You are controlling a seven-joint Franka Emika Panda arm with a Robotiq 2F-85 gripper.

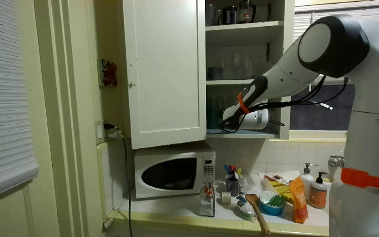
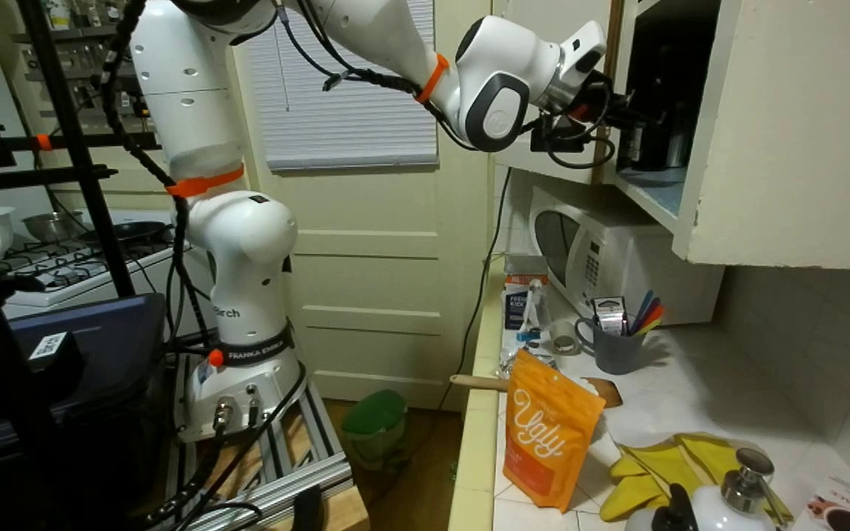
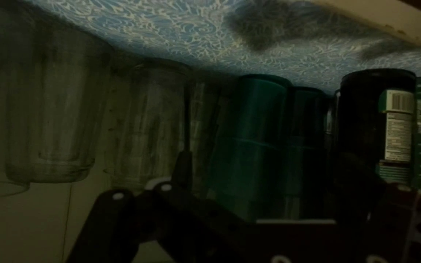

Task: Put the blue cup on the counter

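A teal-blue cup (image 3: 260, 113) stands in the dark lower part of the open cabinet, seen in the wrist view, which is upside down. A second, darker teal cup (image 3: 307, 113) stands right beside it. Teal also shows dimly on the lowest shelf in an exterior view (image 1: 212, 113). My gripper (image 3: 267, 157) is open, its dark fingers spread on either side of the teal cups. Whether they touch anything is too dark to tell. In an exterior view the gripper (image 2: 628, 114) reaches into the cabinet opening. The pale counter (image 1: 163, 207) lies below, also seen in an exterior view (image 2: 727, 391).
Clear glasses (image 3: 68, 109) and a dark labelled container (image 3: 375, 117) flank the cups. The open cabinet door (image 1: 166, 72) hangs above the microwave (image 1: 173, 174). The counter holds a grey mug (image 2: 617, 350), an orange pouch (image 2: 550, 435), a blue bowl (image 1: 271, 209) and a wooden spoon (image 1: 258, 212).
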